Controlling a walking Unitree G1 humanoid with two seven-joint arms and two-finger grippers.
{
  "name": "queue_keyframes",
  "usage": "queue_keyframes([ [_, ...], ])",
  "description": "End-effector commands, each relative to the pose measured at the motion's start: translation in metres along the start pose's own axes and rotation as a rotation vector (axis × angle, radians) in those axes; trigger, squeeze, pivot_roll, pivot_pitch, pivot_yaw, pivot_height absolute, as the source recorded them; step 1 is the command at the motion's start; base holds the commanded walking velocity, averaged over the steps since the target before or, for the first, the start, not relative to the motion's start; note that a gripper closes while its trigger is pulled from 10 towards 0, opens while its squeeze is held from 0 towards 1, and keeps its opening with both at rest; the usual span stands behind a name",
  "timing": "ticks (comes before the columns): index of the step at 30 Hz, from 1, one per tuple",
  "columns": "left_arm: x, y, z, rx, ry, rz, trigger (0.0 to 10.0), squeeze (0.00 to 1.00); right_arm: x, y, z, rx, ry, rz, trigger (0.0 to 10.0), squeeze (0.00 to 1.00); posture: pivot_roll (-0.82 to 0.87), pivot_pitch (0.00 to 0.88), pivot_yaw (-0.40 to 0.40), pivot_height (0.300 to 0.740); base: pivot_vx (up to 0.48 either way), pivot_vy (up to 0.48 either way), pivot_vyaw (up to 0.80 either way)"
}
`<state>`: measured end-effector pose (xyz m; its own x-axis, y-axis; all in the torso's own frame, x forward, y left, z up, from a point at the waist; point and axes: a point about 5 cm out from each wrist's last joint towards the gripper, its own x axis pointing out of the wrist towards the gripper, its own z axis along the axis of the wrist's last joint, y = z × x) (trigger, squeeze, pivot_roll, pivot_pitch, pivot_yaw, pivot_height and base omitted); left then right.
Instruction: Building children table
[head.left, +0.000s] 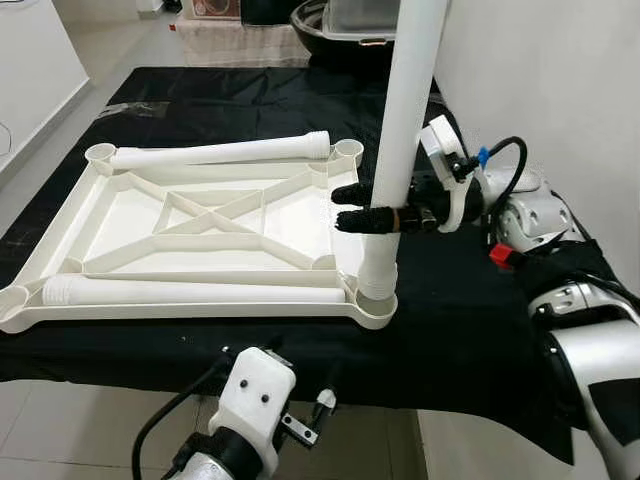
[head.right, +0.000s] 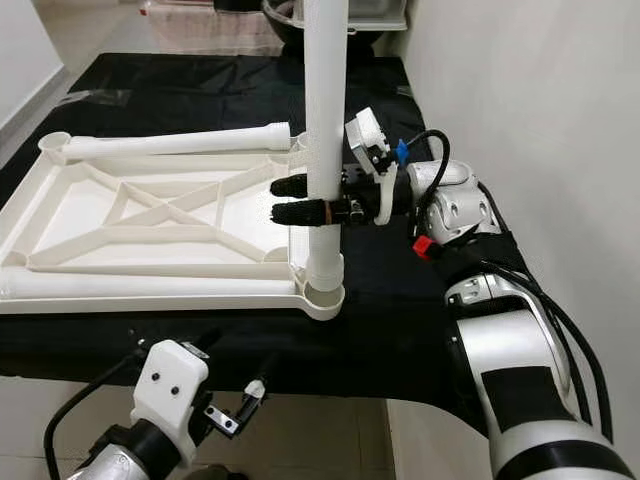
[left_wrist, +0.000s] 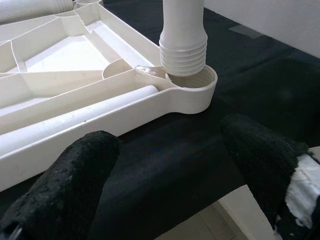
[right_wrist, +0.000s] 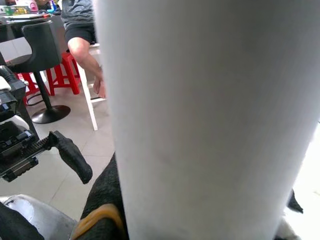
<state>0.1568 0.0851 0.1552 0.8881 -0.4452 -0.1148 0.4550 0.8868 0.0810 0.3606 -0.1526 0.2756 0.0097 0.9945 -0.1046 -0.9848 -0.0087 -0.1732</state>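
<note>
Upright, our right gripper (head.left: 362, 213) clamped the white leg (head.left: 405, 130) over the tabletop's (head.left: 130, 215) corner socket (left_wrist: 192, 86); our left gripper (left_wrist: 170, 170) hung open just beside it.

The robot's right silver arm reaches in from the right side, elbow bent, forearm level. Its right gripper (head.left: 368, 208) is closed on the upright white plastic tube leg (head.left: 405, 120), the two long black fingers (head.left: 352, 193) stacked one above the other and wrapped around the tube a little above its threaded lower end. The left gripper (left_wrist: 165, 170) hangs low, below and in front of that tube's base, its two black textured fingers (left_wrist: 70, 185) spread wide apart and gripping nothing. The white left wrist housing (head.left: 252, 400) sits beneath.
</note>
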Motion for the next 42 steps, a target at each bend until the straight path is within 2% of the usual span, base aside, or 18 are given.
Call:
queue_keyframes([
  [1, -0.001, -0.001, -0.006, 0.004, 0.026, -0.006, 10.0, 0.00, -0.002, 0.004, 0.003, -0.003, -0.013, 0.043, 10.0, 0.00, 0.15, 0.169, -0.018, 0.740, 0.000, 0.000, 0.00],
  [6, -0.002, 0.002, -0.007, -0.006, 0.034, -0.002, 10.0, 0.00, -0.002, 0.009, 0.012, -0.012, -0.057, 0.082, 10.0, 0.00, 0.15, 0.168, -0.015, 0.740, 0.000, 0.000, 0.00],
  [11, -0.004, 0.002, -0.008, 0.005, 0.036, -0.006, 10.0, 0.00, 0.000, 0.018, 0.005, 0.010, -0.043, 0.128, 10.0, 0.00, 0.16, 0.162, -0.014, 0.740, 0.000, 0.000, 0.00],
  [20, -0.005, 0.001, -0.009, 0.015, 0.035, -0.011, 10.0, 0.00, 0.004, 0.023, -0.003, 0.019, -0.023, 0.156, 10.0, 0.00, 0.16, 0.157, -0.016, 0.740, 0.000, 0.000, 0.00],
  [42, -0.003, -0.001, -0.010, 0.028, 0.032, -0.022, 10.0, 0.00, -0.002, 0.010, 0.004, -0.030, -0.012, 0.091, 10.0, 0.00, 0.15, 0.139, -0.021, 0.740, 0.000, 0.000, 0.00],
])
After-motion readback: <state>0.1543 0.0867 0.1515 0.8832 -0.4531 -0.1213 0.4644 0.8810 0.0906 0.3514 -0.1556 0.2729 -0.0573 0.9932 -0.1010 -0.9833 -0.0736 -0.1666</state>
